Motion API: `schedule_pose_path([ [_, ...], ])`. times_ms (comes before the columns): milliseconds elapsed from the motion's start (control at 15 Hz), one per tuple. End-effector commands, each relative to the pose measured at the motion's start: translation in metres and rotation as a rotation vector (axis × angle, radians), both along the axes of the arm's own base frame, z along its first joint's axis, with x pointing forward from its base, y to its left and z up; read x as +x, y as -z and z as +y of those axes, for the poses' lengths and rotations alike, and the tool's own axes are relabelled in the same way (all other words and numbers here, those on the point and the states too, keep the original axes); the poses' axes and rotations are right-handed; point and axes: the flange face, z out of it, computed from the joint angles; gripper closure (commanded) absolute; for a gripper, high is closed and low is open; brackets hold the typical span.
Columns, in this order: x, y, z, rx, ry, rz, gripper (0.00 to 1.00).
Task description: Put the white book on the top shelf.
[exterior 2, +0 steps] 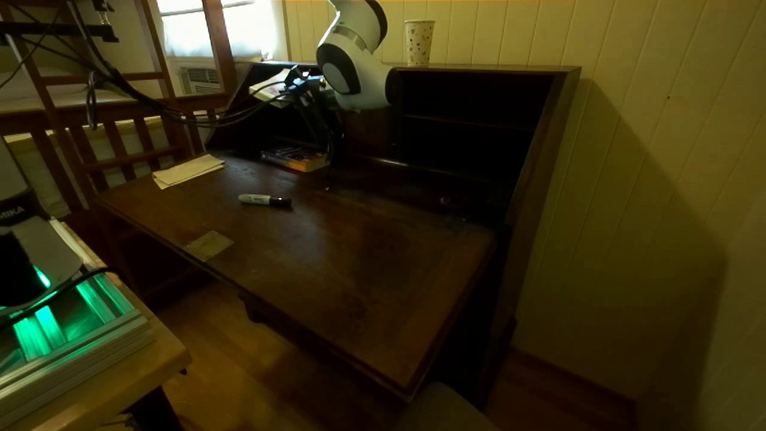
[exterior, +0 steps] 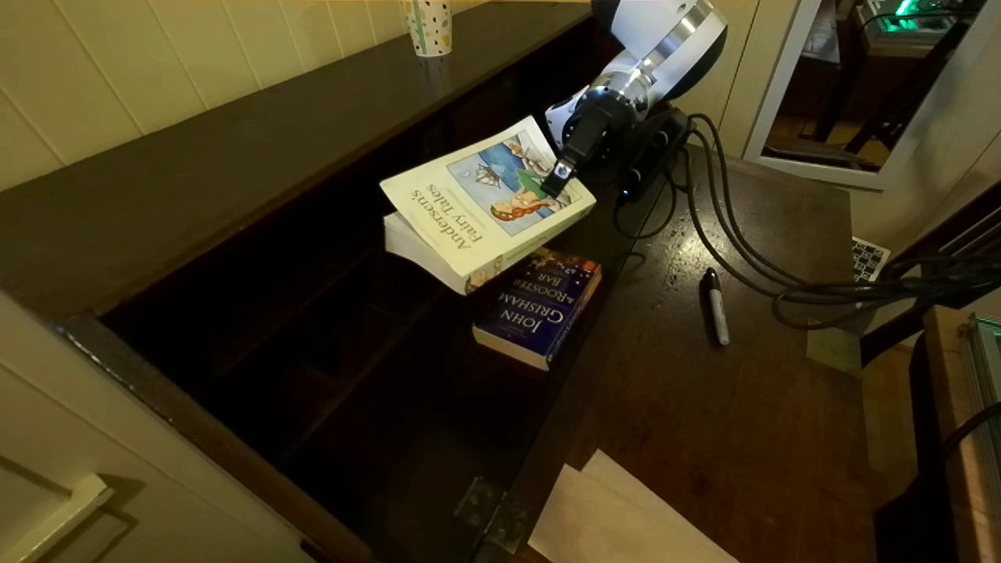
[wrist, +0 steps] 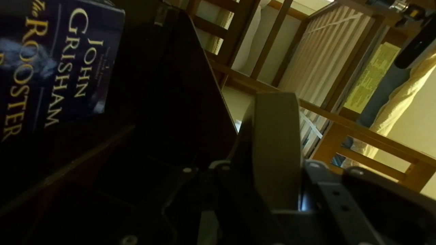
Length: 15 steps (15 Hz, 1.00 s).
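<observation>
The white book (exterior: 461,199), with its blue-green picture, is held tilted in the air in front of the bookcase. At its left corner in that view the cover stands a little apart from the pages. My gripper (exterior: 555,186) is shut on it: one finger presses the cover, the other is hidden beneath. In the wrist view the book's pale edge (wrist: 277,143) stands between the fingers (wrist: 267,166). The book also shows in an exterior view (exterior 2: 270,90), partly behind the gripper and cables. The top shelf (exterior: 235,313) is the dark end recess beside the end board; its inside is hard to see.
The dark blue book (exterior: 539,309) lies flat on the desk below the white book. A marker (exterior: 715,309) and folded paper (exterior: 618,516) lie on the desk. A paper cup (exterior: 430,27) stands on the bookcase top. Cables (exterior: 735,234) trail from the gripper.
</observation>
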Motion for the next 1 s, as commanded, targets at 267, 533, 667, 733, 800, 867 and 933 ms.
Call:
schedule_pose_path([
  [267,0.033,-0.012,0.02,0.067,0.085,0.119,0.93],
  [533,0.038,-0.011,0.023,0.032,0.128,0.21,0.93],
  [667,0.039,-0.01,0.026,0.011,0.136,0.26,0.93],
  [733,0.039,-0.01,0.027,0.007,0.141,0.279,0.93],
  [800,0.039,-0.01,0.028,0.005,0.139,0.298,0.93],
  [867,0.039,-0.01,0.028,0.004,0.139,0.313,0.93],
  [933,0.038,-0.01,0.029,0.005,0.134,0.327,0.93],
])
